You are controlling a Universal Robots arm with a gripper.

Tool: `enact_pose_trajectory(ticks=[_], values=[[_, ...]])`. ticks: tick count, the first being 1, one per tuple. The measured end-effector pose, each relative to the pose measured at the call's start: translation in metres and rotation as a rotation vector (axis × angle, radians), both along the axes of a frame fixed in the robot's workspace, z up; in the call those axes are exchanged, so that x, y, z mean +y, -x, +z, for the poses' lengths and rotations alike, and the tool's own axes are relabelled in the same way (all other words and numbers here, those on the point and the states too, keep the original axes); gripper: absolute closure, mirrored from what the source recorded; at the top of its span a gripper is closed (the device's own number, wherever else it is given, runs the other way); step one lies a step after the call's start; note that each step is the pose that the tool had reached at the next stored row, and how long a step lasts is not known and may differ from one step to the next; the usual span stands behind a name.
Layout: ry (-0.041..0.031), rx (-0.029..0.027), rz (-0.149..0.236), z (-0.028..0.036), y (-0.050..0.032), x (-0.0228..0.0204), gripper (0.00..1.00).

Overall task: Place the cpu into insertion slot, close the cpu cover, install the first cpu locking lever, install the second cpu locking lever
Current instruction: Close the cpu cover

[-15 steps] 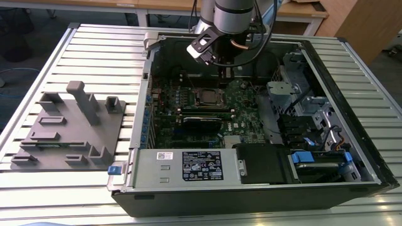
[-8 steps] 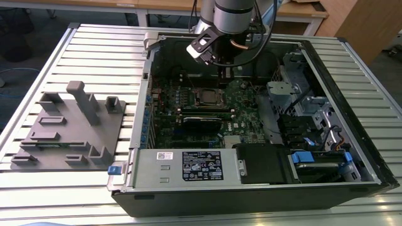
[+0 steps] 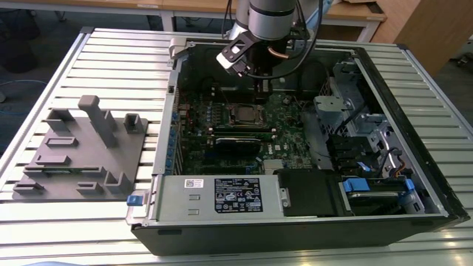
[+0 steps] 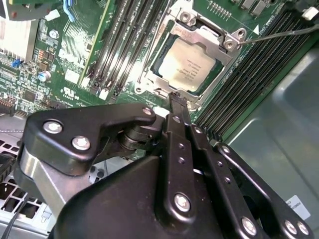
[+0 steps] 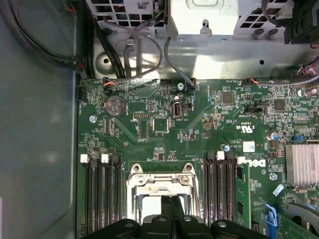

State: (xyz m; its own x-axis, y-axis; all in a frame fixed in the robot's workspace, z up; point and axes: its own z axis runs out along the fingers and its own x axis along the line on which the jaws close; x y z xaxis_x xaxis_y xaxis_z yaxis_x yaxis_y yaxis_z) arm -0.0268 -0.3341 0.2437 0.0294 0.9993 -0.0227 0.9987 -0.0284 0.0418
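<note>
Slatted metal table (image 3: 111,50) fills the exterior view, with wooden desks (image 3: 355,14) and dark floor (image 3: 44,33) beyond it toward twelve o'clock. An open computer case (image 3: 296,233) lies on the table. A grey fixture tray (image 3: 81,155) sits just beside the case at its nine o'clock. The arm (image 3: 270,16) comes down from twelve o'clock. Its gripper (image 3: 260,94) hangs over the green motherboard (image 3: 288,127), just at one o'clock of the insertion slot (image 3: 244,114).

In the second wrist view the gripper (image 4: 177,98) has its fingers pressed together with nothing seen between them. The tip is at one corner of the socket. The cpu (image 4: 189,64) lies flat in the slot, and the cpu cover (image 4: 204,36) frames its edges. A thin wire lever (image 4: 279,34) runs off from a cover corner over the memory slots (image 4: 259,64).

In the first wrist view the closed gripper (image 5: 172,201) sits over the cpu cover (image 5: 162,181), with memory slots (image 5: 99,199) on either side.
</note>
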Motion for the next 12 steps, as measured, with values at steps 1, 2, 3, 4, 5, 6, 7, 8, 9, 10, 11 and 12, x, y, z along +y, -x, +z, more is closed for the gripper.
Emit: enact_pose_trajectory(ticks=[1, 2, 3, 4, 5, 6, 7, 8, 9, 10, 11, 12], values=[[0.0001, 0.0001, 0.000, -0.0001, 0.0007, 0.0000, 0.90], [0.0001, 0.0001, 0.000, -0.0003, 0.0015, 0.0000, 0.90], [0.0000, 0.0001, 0.000, -0.0004, 0.0026, 0.0000, 0.90], [-0.0001, 0.0000, 0.000, -0.0006, 0.0038, -0.0001, 0.90], [-0.0002, -0.0001, 0.000, -0.0006, 0.0049, -0.0001, 0.90], [-0.0002, 0.0000, 0.000, -0.0007, 0.0059, -0.0002, 0.90], [-0.0002, 0.0000, 0.000, -0.0007, 0.0070, -0.0002, 0.90], [-0.0002, 0.0000, 0.000, -0.0007, 0.0078, -0.0002, 0.90], [-0.0002, 0.0000, 0.000, -0.0007, 0.0085, -0.0002, 0.90], [-0.0002, 0.0001, 0.000, -0.0007, 0.0088, -0.0002, 0.90], [-0.0002, 0.0000, 0.000, -0.0008, 0.0088, -0.0003, 0.90], [-0.0002, 0.0000, 0.000, -0.0007, 0.0088, -0.0003, 0.90]])
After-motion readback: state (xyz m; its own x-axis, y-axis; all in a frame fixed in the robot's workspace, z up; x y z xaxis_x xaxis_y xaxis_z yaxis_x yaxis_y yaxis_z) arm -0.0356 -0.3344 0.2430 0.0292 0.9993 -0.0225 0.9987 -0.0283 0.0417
